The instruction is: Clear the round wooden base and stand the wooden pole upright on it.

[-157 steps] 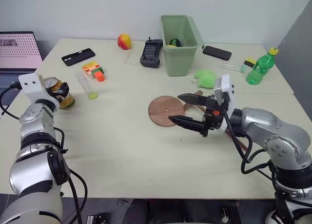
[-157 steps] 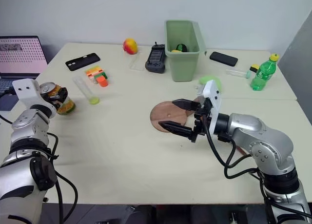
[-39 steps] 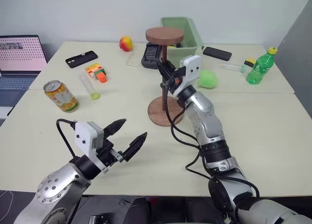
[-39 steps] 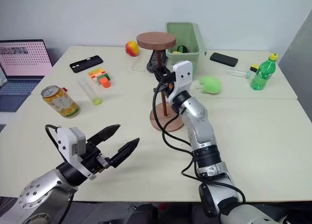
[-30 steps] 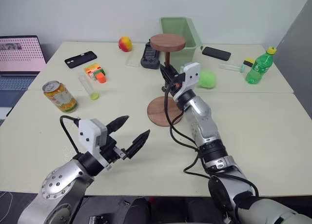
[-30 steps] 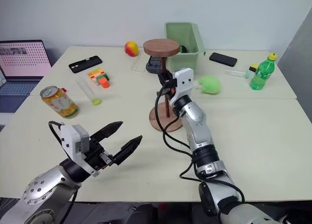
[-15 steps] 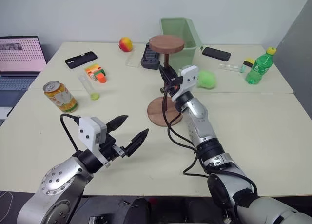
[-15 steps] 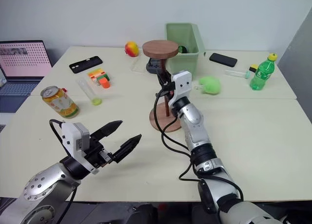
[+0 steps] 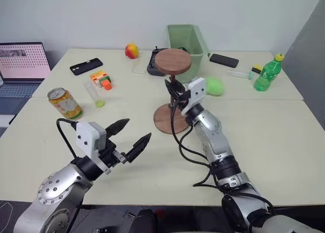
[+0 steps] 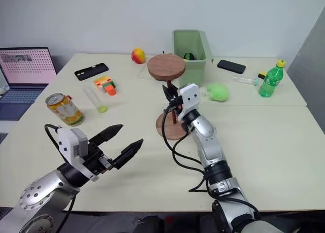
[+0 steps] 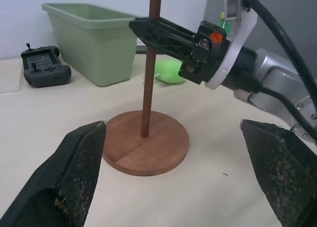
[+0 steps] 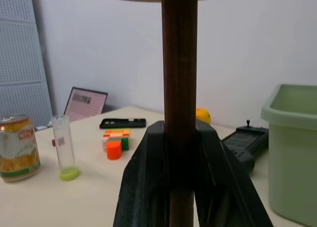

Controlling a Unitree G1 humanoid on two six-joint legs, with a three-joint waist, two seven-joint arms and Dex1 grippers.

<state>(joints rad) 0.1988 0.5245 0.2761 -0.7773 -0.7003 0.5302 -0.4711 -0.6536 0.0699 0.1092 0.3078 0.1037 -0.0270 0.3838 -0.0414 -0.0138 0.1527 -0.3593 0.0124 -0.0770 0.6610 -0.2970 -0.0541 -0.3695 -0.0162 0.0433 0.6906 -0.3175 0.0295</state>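
right gripper (image 12: 181, 187) jaws clamped on upright wooden pole (image 12: 179, 59).

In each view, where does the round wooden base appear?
Left eye view: round wooden base at centre.
Right eye view: centre.
Left wrist view: low centre.
Right wrist view: not seen.
Shared landmark: the wooden pole held by the right gripper.

wall (image 9: 91, 12): plain white | tables (image 9: 284, 136): 2, cream, abutting
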